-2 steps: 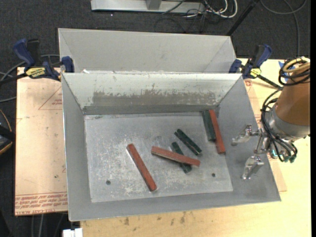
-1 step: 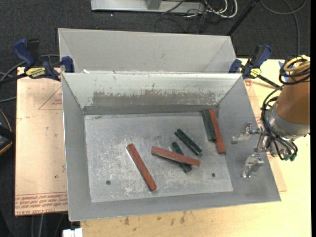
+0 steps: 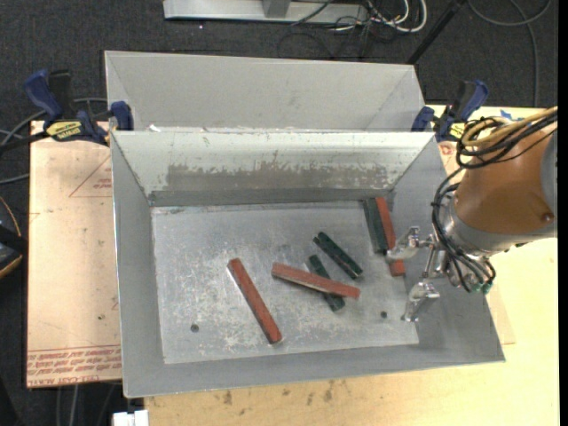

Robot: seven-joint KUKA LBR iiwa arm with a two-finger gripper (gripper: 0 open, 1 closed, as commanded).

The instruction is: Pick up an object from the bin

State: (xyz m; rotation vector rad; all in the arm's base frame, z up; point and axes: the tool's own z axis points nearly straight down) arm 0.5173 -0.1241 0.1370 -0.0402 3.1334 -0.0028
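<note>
End effector (image 3: 415, 270) spread near right wall, beside red stick (image 3: 384, 220), grey bin (image 3: 133, 264)

Dark carpet floor (image 3: 53, 16) surrounds the bin (image 3: 266, 87). Behind the bin lie tangled cables (image 3: 390, 3) and a grey metal base (image 3: 257, 7).

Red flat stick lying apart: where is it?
That red stick lies on the grey bin's floor, toward the view's lower left, beside another red stick crossing a dark green one.
</note>
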